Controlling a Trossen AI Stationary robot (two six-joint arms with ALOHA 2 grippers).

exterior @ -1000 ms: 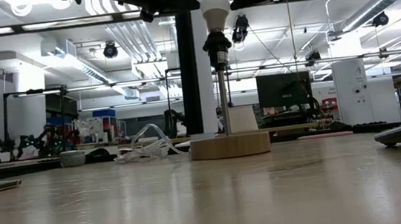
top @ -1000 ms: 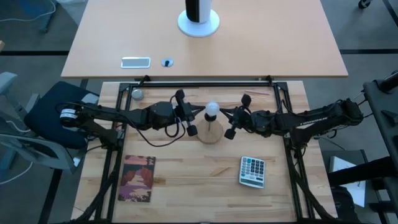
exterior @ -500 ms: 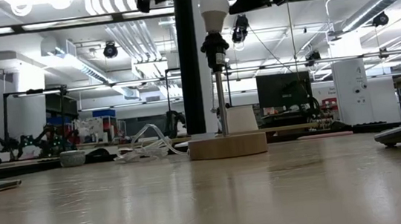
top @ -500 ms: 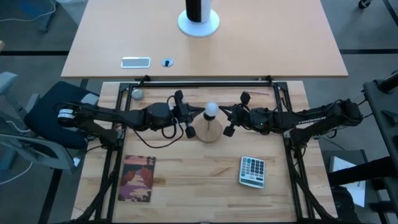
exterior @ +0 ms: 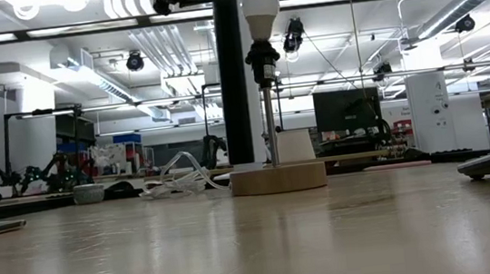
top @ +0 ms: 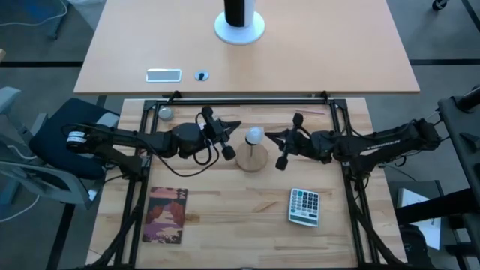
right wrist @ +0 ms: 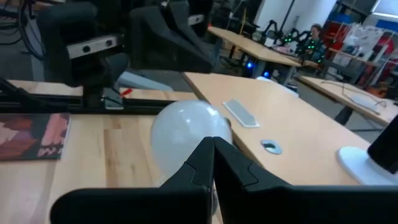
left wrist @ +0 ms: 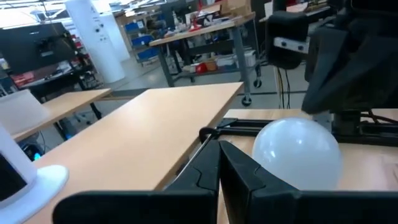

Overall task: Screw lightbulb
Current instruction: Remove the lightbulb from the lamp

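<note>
Calculator (top: 304, 206), patterned card (top: 166, 215), grey tub (top: 164, 113) on table.

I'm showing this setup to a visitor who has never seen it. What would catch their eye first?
Most striking is the lightbulb, seated in the socket atop a thin lamp stand with a round wooden base at the table's middle. The left gripper and right gripper flank it on either side, both apart from it with fingers shut. A calculator and a picture card lie nearer the front edge.
</note>
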